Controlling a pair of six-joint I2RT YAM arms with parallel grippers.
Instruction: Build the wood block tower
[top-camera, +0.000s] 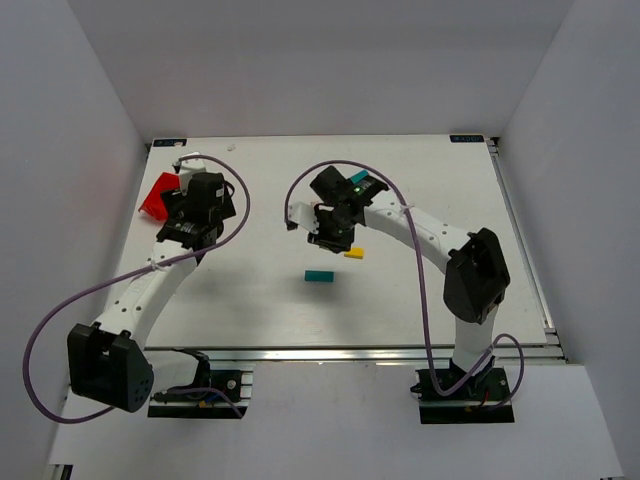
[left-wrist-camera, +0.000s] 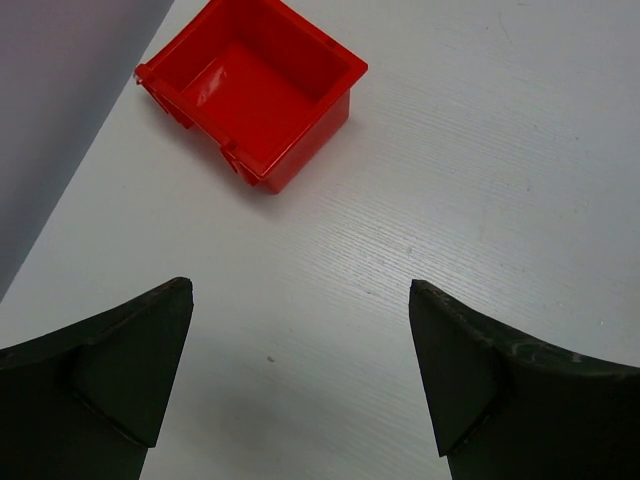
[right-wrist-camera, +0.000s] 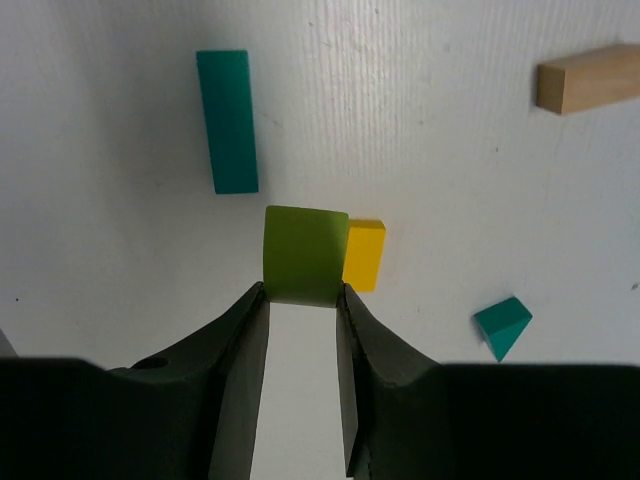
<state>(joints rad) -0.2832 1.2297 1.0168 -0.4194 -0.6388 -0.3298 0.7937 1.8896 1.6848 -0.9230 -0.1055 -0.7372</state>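
No stacked tower shows; the blocks lie loose on the white table. My right gripper (right-wrist-camera: 302, 290) is shut on a green cube (right-wrist-camera: 305, 255), held above the table. Below it lie a yellow block (right-wrist-camera: 364, 253), a long teal block (right-wrist-camera: 228, 120), a tan block (right-wrist-camera: 588, 78) and a teal wedge (right-wrist-camera: 503, 325), all apart. From above, my right gripper (top-camera: 333, 235) hangs over the table's middle, with the yellow block (top-camera: 354, 254) beside it and the teal block (top-camera: 319, 276) nearer the front. My left gripper (left-wrist-camera: 300, 290) is open and empty.
A red plastic bin (left-wrist-camera: 250, 85), with nothing in it, stands at the far left of the table (top-camera: 250, 310), just beyond my left gripper (top-camera: 195, 215); it also shows from above (top-camera: 158, 193). White walls enclose the table on three sides.
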